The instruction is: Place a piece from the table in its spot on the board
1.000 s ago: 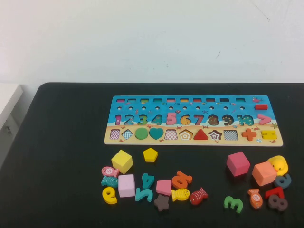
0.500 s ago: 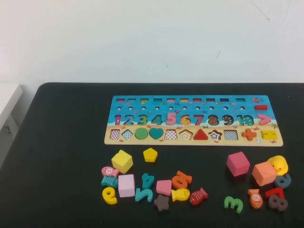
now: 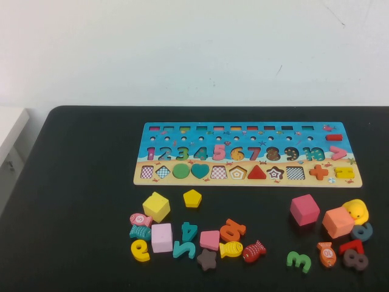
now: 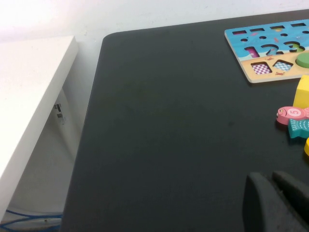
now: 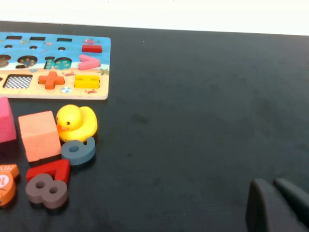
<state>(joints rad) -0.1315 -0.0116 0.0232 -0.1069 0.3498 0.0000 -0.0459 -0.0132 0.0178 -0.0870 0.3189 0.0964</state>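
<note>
The piece, a small flat yellow pentagon (image 3: 192, 198), lies on the black table (image 3: 79, 182) just in front of the board (image 3: 200, 139). The board's pentagon cut-out (image 3: 237, 173) sits in its sandy lower strip. Neither arm shows in the high view. In the left wrist view my left gripper (image 4: 270, 175) hangs shut over bare tabletop, well to the left of the board's end (image 4: 241, 43), holding nothing. In the right wrist view my right gripper (image 5: 273, 182) is shut and empty over bare table, far to the right of the board's other end (image 5: 72, 46). The piece is out of both wrist views.
Loose pieces crowd the front: a yellow cube (image 3: 156, 206), pink cubes, fish and numerals on the left; a pink cube (image 3: 304, 209), a salmon cube (image 5: 38, 135), a yellow duck (image 5: 77, 123) and numerals on the right. A white shelf (image 4: 29, 96) stands past the table's left edge.
</note>
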